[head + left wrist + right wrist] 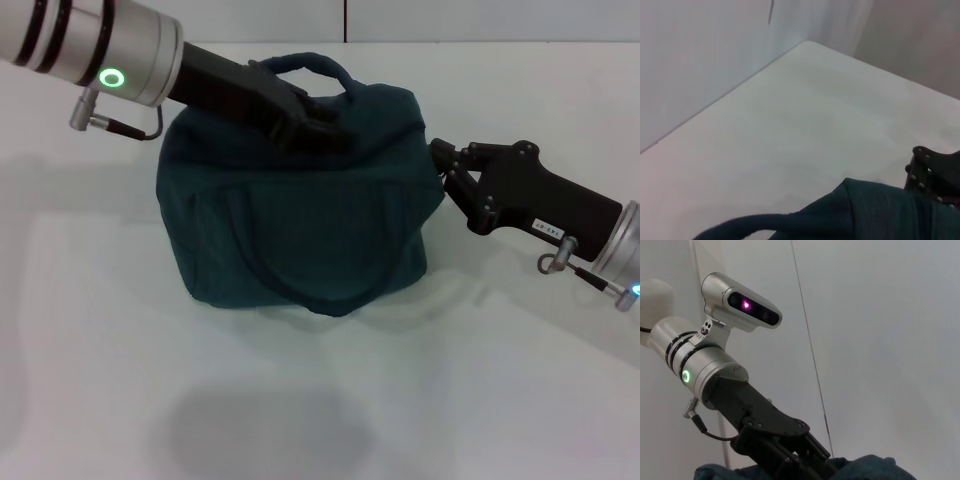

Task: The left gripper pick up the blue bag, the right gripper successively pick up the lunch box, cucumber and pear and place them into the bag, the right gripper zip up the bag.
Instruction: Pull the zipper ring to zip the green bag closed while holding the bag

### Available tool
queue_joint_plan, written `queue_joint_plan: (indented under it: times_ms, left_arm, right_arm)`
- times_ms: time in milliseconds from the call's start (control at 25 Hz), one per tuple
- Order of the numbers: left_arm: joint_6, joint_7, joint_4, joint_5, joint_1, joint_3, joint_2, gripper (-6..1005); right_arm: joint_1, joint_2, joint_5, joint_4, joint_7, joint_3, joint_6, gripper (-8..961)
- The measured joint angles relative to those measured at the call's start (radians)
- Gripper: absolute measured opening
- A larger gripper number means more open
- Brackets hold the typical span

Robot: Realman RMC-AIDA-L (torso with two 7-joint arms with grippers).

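Observation:
The blue bag [300, 220] stands in the middle of the white table [90, 330], bulging and closed along its top. My left gripper [320, 130] reaches down from the upper left and is part open at the bag's top edge, just below the far handle [305, 62]. In the right wrist view the same left gripper [812, 460] reaches to the bag's fabric [870, 467]. My right gripper [438, 152] touches the bag's upper right end, its tip against the cloth. The lunch box, cucumber and pear are out of view.
The table runs back to a pale wall [400, 20]. In the left wrist view the table's far corner [807, 45] shows beyond the bag [875, 210], with part of the right gripper [935, 175] behind it.

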Motion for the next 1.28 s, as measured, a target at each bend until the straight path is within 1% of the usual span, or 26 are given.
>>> queue_joint_plan:
  times_ms: [160,280,400,600,800,1080,1280]
  left_arm:
    - [0.000,0.001,0.023,-0.002,0.004,0.006,-0.002,364]
    - [-0.003,0.002,0.040,-0.006,0.011,-0.006,-0.010,357]
    - [-0.008,0.004,0.048,-0.010,0.018,-0.012,-0.015,162]
    - [-0.009,0.011,0.048,-0.030,0.025,-0.012,-0.013,85]
    - [-0.002,0.012,0.049,-0.045,0.029,-0.012,-0.002,51]
    - [0.001,0.012,0.050,-0.046,0.037,-0.009,0.012,52]
    - [0.001,0.012,0.050,-0.046,0.041,-0.009,0.020,52]
  right_arm:
    - [0.000,0.000,0.003,0.000,0.000,0.000,0.000,58]
    - [-0.001,0.000,0.009,0.006,-0.001,0.002,0.000,61]
    - [-0.002,0.000,0.011,0.009,-0.001,0.006,0.002,63]
    - [-0.002,0.000,0.024,0.011,-0.003,0.011,0.006,67]
    - [-0.010,0.000,0.060,0.017,-0.033,0.013,0.007,71]
    - [-0.007,0.000,0.088,0.049,-0.054,0.022,0.017,77]
    - [-0.003,0.000,0.089,0.052,-0.056,0.021,0.065,81]
